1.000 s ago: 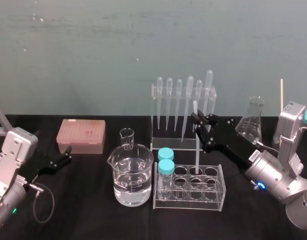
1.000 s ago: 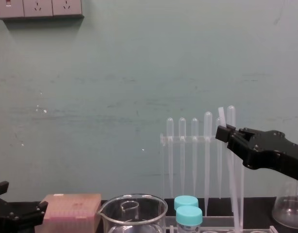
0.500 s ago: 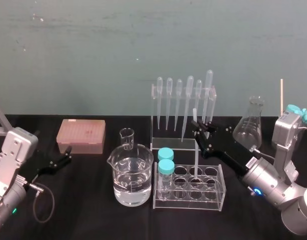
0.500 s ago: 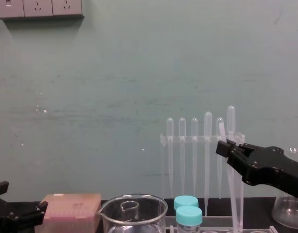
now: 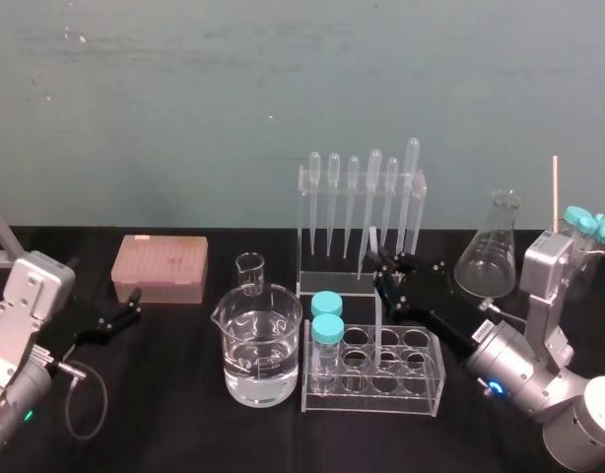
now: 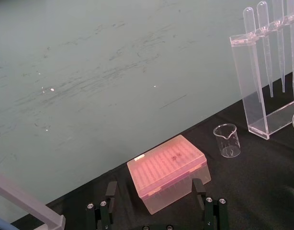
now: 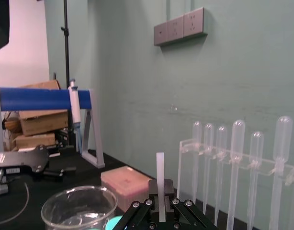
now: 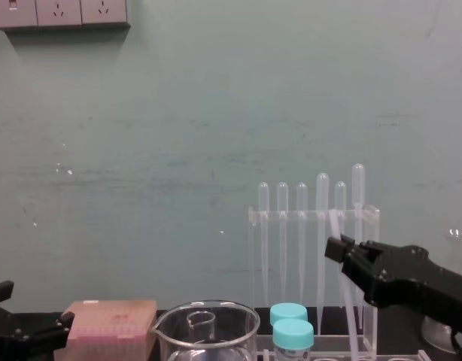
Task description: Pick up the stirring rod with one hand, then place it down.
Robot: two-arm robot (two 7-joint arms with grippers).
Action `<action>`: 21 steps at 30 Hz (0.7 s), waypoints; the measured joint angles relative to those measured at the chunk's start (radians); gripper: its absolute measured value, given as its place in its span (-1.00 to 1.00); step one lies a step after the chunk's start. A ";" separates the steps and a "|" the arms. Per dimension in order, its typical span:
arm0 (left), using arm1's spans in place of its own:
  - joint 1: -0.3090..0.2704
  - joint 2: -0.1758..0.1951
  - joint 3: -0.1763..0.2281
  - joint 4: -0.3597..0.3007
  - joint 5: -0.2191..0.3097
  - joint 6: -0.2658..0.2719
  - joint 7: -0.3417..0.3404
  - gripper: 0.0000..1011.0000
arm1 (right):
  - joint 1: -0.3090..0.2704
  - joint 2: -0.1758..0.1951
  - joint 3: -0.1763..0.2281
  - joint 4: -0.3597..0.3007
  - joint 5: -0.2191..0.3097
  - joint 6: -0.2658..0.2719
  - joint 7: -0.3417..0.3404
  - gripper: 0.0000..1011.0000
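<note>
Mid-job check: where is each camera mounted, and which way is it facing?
Head view: from the head, forward and down onto the table; left gripper at left, right gripper holding the stirring rod.
Chest view: lower, across the table toward the wall; right gripper reaches in from the right.
Left wrist view: past its own open fingers to the pink box.
Right wrist view: along its jaws, shut on the stirring rod, toward the pipette rack.
Shared: both wrist views show the pink box and pipette rack.
</note>
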 joint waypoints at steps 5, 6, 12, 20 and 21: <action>0.000 0.000 0.000 0.000 0.000 0.000 0.000 0.98 | -0.001 -0.001 -0.006 0.008 -0.018 0.008 -0.009 -0.87; 0.000 0.000 0.000 0.000 0.000 0.000 0.000 0.98 | -0.001 -0.001 -0.006 0.010 -0.023 0.010 -0.011 -0.87; 0.000 0.000 0.000 0.000 0.000 0.000 0.000 0.98 | -0.001 -0.001 -0.007 0.011 -0.030 0.011 -0.017 -0.87; 0.000 0.000 0.000 0.000 0.000 0.000 0.000 0.98 | -0.001 -0.001 -0.007 0.010 -0.028 0.012 -0.017 -0.87; 0.000 0.000 0.000 0.000 0.000 0.000 0.000 0.98 | -0.001 -0.001 -0.007 0.010 -0.028 0.012 -0.017 -0.84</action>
